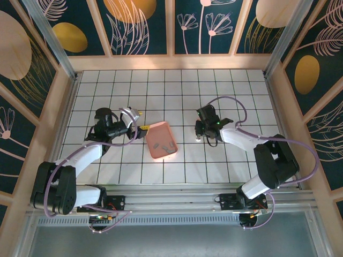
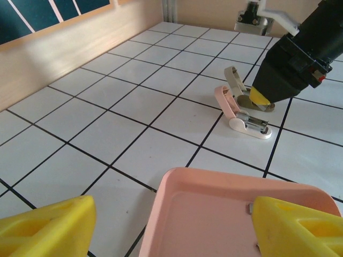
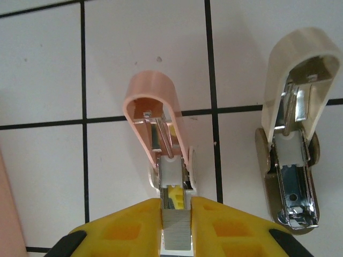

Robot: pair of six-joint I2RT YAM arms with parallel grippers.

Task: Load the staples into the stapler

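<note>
The stapler [image 3: 161,134], pale pink on a white base, lies hinged open on the white tiles, its channel facing up. My right gripper [image 3: 176,206] is shut on a grey strip of staples [image 3: 177,233], held right over the near end of that channel. From the left wrist view the stapler [image 2: 236,110] lies under the right gripper's yellow tip [image 2: 259,96]. My left gripper [image 2: 171,225] is open, its yellow fingers [image 2: 48,225] straddling a corner of the salmon-pink tray [image 2: 214,182]. A staple strip [image 2: 250,208] lies inside the tray, with more loose strips [image 1: 158,143] there in the top view.
A second, cream-coloured stapler [image 3: 292,134] lies open just to the right of the pink one. The tray [image 1: 155,152] sits mid-table between the two arms. Wooden walls [image 1: 69,91] fence the tiled table on the left, back and right.
</note>
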